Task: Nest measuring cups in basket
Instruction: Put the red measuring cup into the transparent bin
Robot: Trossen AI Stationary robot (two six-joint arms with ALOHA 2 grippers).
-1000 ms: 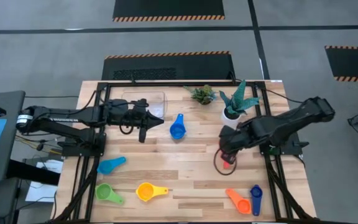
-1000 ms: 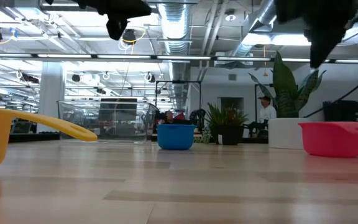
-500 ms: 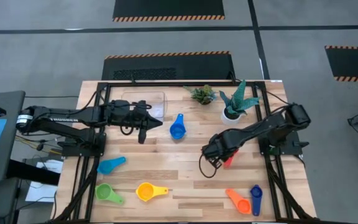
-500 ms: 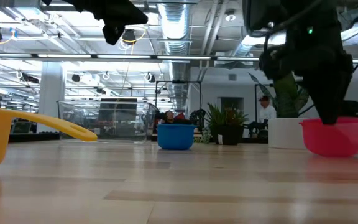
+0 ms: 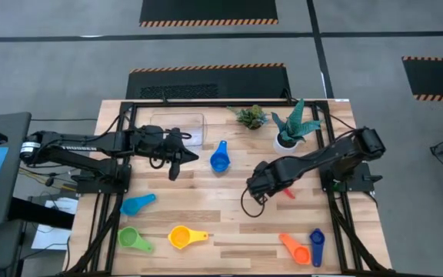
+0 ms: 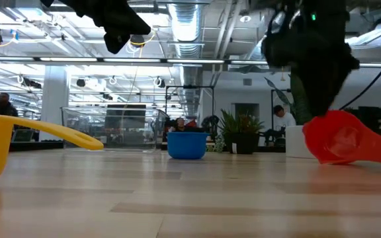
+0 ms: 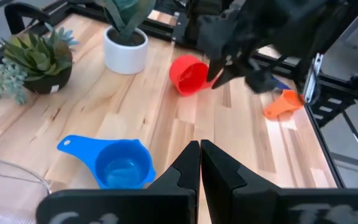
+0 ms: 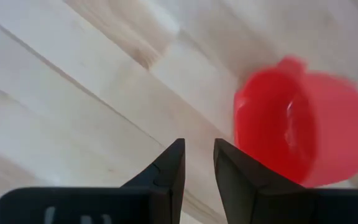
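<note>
The red cup (image 5: 285, 191) lies tipped on its side on the table's right half, its mouth toward the left (image 7: 187, 74). My right gripper (image 8: 199, 155) hangs low just left of it, its fingers a narrow gap apart with nothing between them. My left gripper (image 5: 194, 157) is shut and empty, held above the table between the clear basket (image 5: 179, 127) and the blue cup (image 5: 219, 158). The light blue (image 5: 135, 204), green (image 5: 133, 239), yellow (image 5: 184, 237), orange (image 5: 294, 248) and dark blue (image 5: 317, 246) cups rest on the table near its front edge. My right gripper stands right beside the rim of the red cup (image 8: 244, 124), slanting down from the table's right. I cannot tell whether one finger (image 8: 232, 174) touches the cup. The cup lies on its side on the table, outside the gap between the fingers.
A small succulent (image 5: 251, 116) and a plant in a white pot (image 5: 289, 131) stand at the far edge, right of the basket. Bare wood lies in the table's middle, between the blue cup and the front row of cups.
My right gripper has moved toward the table's left and come down lower. The red cup, upright a second ago, has tipped over onto its side and shifted a little toward the far edge.
</note>
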